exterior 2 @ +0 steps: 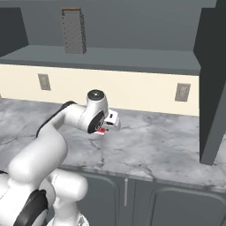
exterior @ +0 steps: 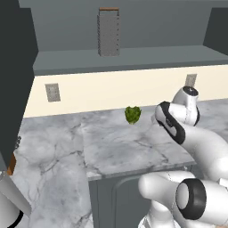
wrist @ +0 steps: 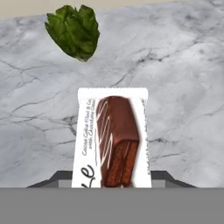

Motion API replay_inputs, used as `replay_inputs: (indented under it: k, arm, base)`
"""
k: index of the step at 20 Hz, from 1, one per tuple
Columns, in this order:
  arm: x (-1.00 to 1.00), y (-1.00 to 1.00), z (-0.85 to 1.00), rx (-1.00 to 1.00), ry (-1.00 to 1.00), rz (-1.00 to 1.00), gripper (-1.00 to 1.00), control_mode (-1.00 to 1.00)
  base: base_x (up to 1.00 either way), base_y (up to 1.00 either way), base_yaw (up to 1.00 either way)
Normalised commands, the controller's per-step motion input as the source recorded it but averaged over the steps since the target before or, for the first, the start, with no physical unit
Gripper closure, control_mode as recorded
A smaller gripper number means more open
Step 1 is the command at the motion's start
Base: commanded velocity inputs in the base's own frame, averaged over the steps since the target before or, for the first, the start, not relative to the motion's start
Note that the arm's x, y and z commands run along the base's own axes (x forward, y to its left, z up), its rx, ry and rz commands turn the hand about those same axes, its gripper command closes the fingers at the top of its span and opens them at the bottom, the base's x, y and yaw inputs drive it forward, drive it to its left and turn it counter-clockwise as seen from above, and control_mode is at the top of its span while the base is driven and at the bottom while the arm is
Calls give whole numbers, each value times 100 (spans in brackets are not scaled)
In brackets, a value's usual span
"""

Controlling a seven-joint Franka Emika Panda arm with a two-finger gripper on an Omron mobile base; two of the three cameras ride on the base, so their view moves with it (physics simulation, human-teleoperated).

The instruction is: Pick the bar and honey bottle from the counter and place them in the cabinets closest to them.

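I have the small flat bar [wrist: 113,138], its white wrapper printed with a brown chocolate picture and showing a sliver of red from the right base view [exterior 2: 103,131], pinched in the two-finger gripper [exterior 2: 107,126]; the jaws are closed down on the packet's near end, which in the hand view runs up from between the dark finger tips with the rest sticking out ahead of the hand. The hand sits low over the grey-white marbled stone counter [exterior: 120,149], and I cannot tell from these pictures whether the packet's far end is clear of the stone or just brushing it. The green leafy lump [wrist: 74,30] lies on the counter beyond the bar, near but apart from it. My judgement is that the pick is made and the carry to the dark slate-grey wall cabinet [exterior 2: 212,66] comes next; its open door edge hangs down at the right of the right base view, and the open grey shelf [exterior 2: 110,57] with the tall metal box grater [exterior 2: 73,31] runs across the wall above. To do this well I would raise the hand straight up first, so the packet cannot drag on the stone or knock the leaf, then swing slowly, since the grip holds only one end and the wrapper looks slippery. I would also keep the hand well clear of the door's lower corner on the way in.
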Motion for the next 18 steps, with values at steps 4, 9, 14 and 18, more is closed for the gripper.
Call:
replay_inputs:
  k: [4, 9, 14, 18]
  arm:
    - [-17, 0, 53, 0, -6, -1, 100, -100]
    - [-19, 0, 55, 0, -8, 0, 100, -100]
    - [-16, 0, 60, 0, -7, 0, 100, -100]
    - [-14, 0, 60, 0, -7, 0, 100, -100]
  base:
    - [0, 0, 0]
    - [0, 0, 0]
    - [0, 0, 0]
    - [0, 0, 0]
